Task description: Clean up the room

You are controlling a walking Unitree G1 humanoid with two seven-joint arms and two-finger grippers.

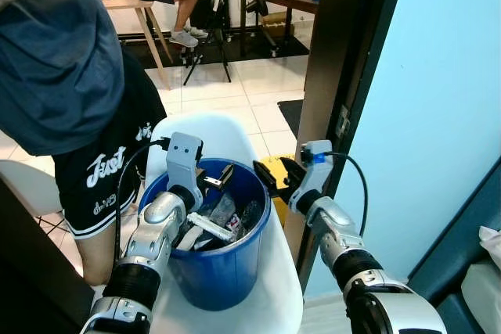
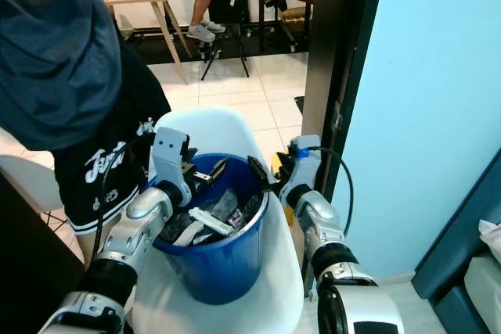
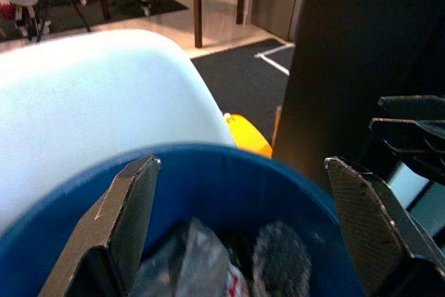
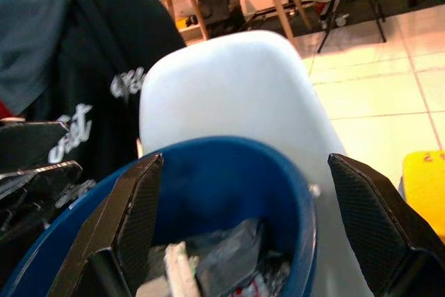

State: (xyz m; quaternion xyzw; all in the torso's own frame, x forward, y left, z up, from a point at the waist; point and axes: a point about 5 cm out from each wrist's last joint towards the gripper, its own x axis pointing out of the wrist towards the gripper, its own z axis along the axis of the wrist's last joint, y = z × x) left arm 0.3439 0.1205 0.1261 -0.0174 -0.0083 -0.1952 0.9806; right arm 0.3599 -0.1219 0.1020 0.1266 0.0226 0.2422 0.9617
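left gripper spread over blue bucket rim | right gripper spread opposite | close both evenly, lift level off white chair

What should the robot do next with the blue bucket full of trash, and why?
Probably bring both grippers inward to clamp the blue bucket. The left gripper and right gripper are both open, one at each side of its rim, and the bucket sits on the white chair already full of wrappers, ready to be lifted.
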